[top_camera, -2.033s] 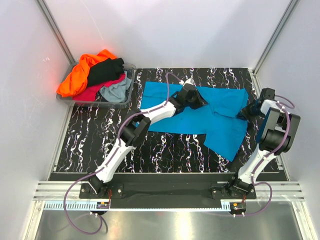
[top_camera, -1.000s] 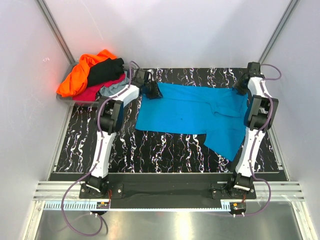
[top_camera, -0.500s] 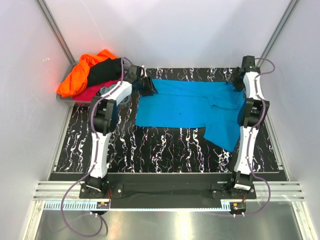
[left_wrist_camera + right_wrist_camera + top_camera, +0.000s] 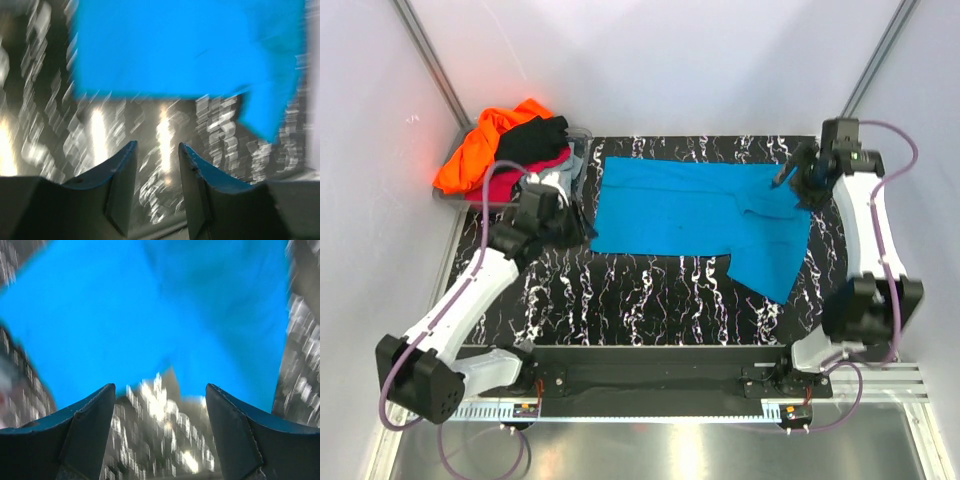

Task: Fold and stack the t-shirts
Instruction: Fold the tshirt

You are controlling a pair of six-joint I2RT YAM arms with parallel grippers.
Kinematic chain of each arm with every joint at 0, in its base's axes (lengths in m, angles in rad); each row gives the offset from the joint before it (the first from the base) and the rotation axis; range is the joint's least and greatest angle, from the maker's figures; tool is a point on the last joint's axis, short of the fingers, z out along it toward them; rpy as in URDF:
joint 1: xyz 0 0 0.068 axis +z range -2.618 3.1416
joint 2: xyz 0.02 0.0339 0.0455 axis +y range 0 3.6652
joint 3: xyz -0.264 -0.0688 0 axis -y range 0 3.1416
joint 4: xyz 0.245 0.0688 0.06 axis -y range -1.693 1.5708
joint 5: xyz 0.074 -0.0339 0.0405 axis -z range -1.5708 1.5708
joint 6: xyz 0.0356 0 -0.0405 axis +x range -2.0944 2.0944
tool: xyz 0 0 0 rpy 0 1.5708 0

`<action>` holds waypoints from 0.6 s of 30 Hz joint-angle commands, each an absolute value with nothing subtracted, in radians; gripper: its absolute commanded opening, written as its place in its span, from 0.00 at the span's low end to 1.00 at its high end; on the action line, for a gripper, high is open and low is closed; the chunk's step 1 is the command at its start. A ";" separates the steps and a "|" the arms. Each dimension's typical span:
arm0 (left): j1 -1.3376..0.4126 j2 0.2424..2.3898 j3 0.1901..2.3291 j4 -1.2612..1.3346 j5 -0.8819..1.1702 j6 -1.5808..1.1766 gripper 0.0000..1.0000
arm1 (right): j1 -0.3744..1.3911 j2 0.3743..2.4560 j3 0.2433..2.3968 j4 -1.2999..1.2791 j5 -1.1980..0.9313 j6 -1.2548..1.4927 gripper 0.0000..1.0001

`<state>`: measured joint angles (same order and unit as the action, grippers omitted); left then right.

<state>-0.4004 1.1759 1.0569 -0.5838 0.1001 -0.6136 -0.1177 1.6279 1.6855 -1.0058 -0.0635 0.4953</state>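
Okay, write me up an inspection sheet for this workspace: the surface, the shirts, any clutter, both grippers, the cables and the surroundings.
Surface: black marbled table, bare in front of the shirt.
Job's things: turquoise t-shirt laid flat, partly folded, with its right part reaching toward the near edge; orange shirt, black shirt and crimson shirt heaped in the clear bin.
Clutter: nothing seen.
Grippers: left gripper open, empty, over bare table; right gripper open, empty, at the shirt's edge.
Cables: purple cables loop along both arms, off the cloth.
Surroundings: white walls, metal corner posts.
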 commanded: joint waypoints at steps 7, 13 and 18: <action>-0.351 1.268 0.842 -0.528 0.025 -0.755 0.44 | -0.098 1.206 1.171 -0.974 -0.132 0.542 0.80; -0.321 1.409 0.825 -0.327 -0.022 -0.732 0.42 | -0.101 1.178 1.100 -1.022 -0.134 0.563 0.80; -0.308 1.540 0.850 -0.238 -0.006 -0.768 0.48 | -0.113 1.154 1.120 -1.040 -0.078 0.597 0.80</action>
<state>-0.3180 1.4750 0.8284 -0.3714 0.0139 -0.7406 -0.1013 1.1919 1.0943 -1.0237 -0.1154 0.5640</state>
